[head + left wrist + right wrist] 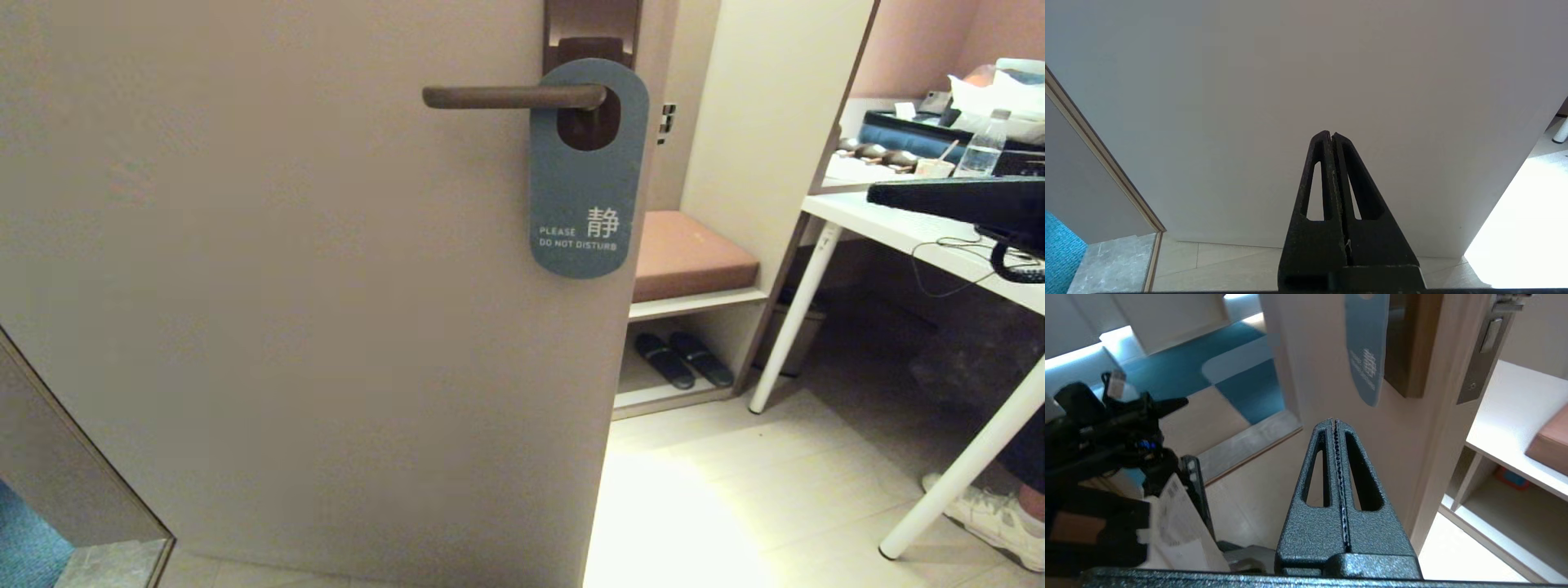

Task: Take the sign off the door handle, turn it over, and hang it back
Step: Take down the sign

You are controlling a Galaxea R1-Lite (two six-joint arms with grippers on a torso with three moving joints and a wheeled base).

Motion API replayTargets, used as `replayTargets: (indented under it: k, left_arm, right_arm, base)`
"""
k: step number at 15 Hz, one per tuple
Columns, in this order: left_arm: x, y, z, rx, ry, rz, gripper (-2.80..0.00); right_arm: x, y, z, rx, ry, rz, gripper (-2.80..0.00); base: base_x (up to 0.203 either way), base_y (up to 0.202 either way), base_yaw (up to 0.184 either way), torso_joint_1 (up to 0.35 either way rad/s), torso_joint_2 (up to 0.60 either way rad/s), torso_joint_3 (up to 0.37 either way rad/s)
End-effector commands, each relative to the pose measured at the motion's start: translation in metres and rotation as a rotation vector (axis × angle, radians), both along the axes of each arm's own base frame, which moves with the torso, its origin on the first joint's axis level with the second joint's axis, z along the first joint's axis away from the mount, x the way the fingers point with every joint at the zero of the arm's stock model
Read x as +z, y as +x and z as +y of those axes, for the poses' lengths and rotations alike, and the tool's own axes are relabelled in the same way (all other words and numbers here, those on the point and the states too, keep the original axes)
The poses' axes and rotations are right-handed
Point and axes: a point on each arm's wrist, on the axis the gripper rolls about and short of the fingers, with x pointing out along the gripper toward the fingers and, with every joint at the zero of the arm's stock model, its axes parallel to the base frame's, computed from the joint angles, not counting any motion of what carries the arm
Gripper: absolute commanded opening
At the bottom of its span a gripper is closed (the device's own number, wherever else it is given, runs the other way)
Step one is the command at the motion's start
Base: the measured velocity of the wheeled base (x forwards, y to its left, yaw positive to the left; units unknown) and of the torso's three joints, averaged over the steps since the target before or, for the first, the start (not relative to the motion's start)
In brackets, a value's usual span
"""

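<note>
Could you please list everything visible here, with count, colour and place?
sign: one, grey-blue, hanging on the handle
handle: one, dark bronze, on the door
door: one, beige, filling the head view's left
cushion: one, pink-brown, on a shelf right of the door
slippers: two, black, under that shelf
table: one, white, far right
bottle: one, clear, on the table
left gripper: black, shut, facing the door
right gripper: black, shut, well right of the sign

A brown cushioned bench seat (692,255) is sitting centre-right, dark slippers (684,359) lying below it, a clear plastic water bottle (983,145) standing upper right on the white table (898,231).
</note>
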Motion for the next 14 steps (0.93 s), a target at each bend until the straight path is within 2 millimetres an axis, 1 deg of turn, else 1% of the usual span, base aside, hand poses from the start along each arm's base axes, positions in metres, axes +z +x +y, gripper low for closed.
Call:
replayTargets:
  k: [1,4,6,9,11,14]
  left_arm:
    - [0.0,0.0,0.0,0.001,-0.001,0.002,-2.8]
    - [0.0,0.0,0.0,0.001,-0.001,0.002,-2.8]
    - [0.0,0.0,0.0,0.001,0.0,0.002,-2.8]
    - [0.0,0.0,0.0,0.001,-0.001,0.002,-2.8]
    - [0.0,0.0,0.0,0.001,-0.001,0.002,-2.8]
    - [0.0,0.0,0.0,0.001,-0.001,0.002,-2.8]
  right_arm:
    - [-0.014,0.028,0.001,0.032,-0.016,0.019,-2.8]
    - [-0.025,0.041,0.003,0.056,-0.067,-0.056,-2.8]
    - [-0.028,0.05,0.006,0.07,-0.101,-0.122,-2.8]
    - [-0.029,0.064,0.018,0.112,-0.131,-0.195,-2.8]
    - [-0.029,0.074,0.024,0.123,-0.136,-0.204,-2.8]
    - [-0.024,0.088,0.033,0.139,-0.135,-0.228,-2.8]
  base:
    - [0.0,0.0,0.0,0.0,0.0,0.0]
    - [0.0,0.0,0.0,0.0,0.0,0.0]
    - [0.0,0.0,0.0,0.0,0.0,0.0]
    - [0.0,0.0,0.0,0.0,0.0,0.0]
    - [0.0,0.0,0.0,0.0,0.0,0.0]
    - [0.0,0.0,0.0,0.0,0.0,0.0]
